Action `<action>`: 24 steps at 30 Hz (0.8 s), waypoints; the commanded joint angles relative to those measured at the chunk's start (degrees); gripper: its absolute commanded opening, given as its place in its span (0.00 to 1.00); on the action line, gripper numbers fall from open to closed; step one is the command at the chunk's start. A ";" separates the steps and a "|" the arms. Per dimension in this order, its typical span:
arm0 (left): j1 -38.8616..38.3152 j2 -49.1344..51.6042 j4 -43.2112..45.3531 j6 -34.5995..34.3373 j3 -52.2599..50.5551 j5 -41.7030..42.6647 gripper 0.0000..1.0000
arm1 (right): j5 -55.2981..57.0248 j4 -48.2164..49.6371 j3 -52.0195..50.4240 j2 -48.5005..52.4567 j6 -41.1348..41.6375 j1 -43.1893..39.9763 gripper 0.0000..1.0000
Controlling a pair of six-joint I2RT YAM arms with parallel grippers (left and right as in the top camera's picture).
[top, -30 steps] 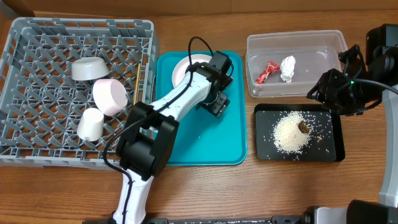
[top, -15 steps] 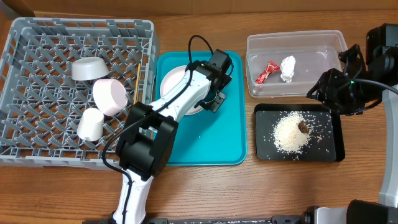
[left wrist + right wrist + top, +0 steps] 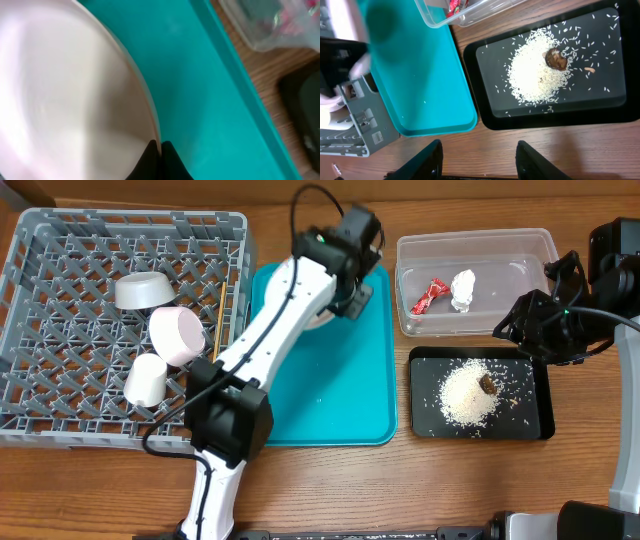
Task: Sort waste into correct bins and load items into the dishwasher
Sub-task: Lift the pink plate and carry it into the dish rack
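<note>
My left pincer point(image 3: 160, 150) was clamped shut on the white plate's point(image 3: 75, 90) rim, over the teal tray point(image 3: 210, 85), upper middle of the overhead frame. Best, I judged, to grip firmly, swing left slowly, then stand the plate between the rack's point(image 3: 130, 220) pegs. My right pincer point(image 3: 480, 160) hung half open, its 2 fingers empty.

Overhead gives you the whole tabletop point(image 3: 450, 490), straight down. Your left wrist view is tight on the white plate point(image 3: 65, 90) and teal tray point(image 3: 200, 90). Right wrist looks down from higher, sharing that tray and the black tray point(image 3: 607, 92) with overhead.
</note>
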 commanded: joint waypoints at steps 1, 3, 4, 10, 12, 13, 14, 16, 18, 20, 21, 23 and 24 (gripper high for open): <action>3.69 -1.18 -3.34 -3.34 7.85 0.94 0.04 | 0.15 0.11 -0.15 -0.37 -0.44 0.22 0.49; 5.68 -1.18 -5.75 -3.32 11.30 2.64 0.04 | 0.17 0.13 -0.15 -0.37 -0.44 0.22 0.50; 6.86 -1.18 -6.73 -3.30 12.79 4.07 0.04 | 0.17 0.13 -0.15 -0.37 -0.44 0.22 0.51; 14.32 -1.18 -9.38 -2.49 16.28 16.02 0.04 | 0.55 0.13 -0.15 -0.37 -0.44 0.22 0.52; 17.33 -1.18 -9.68 -1.49 16.22 22.64 0.04 | 1.42 0.09 -0.15 -0.37 -0.44 0.22 0.52; 18.67 -1.16 -9.70 -1.29 16.04 25.94 0.04 | 1.73 0.07 -0.15 -0.37 -0.44 0.22 0.52; 20.37 -1.16 -9.84 -1.16 15.98 30.32 0.04 | 1.90 0.04 -0.15 -0.39 -0.42 0.22 0.52; 22.64 -1.16 -10.14 0.37 15.93 36.68 0.05 | 1.90 0.07 -0.15 -0.37 -0.42 0.22 0.52; 24.74 -1.16 -10.49 1.66 15.89 41.77 0.04 | 1.90 0.07 -0.15 -0.37 -0.42 0.22 0.52; 26.49 -1.16 -10.84 1.66 15.76 44.24 0.04 | 1.90 0.07 -0.15 -0.37 -0.42 0.22 0.52; 27.15 -1.16 -11.21 1.64 15.74 44.46 0.04 | 1.90 0.07 -0.15 -0.37 -0.42 0.22 0.52; 28.30 -1.16 -11.93 1.70 15.74 44.37 0.04 | 1.90 0.04 -0.15 -0.37 -0.42 0.22 0.52; 28.72 -1.14 -12.15 2.25 15.72 44.39 0.04 | 1.90 0.07 -0.15 -0.37 -0.42 0.22 0.52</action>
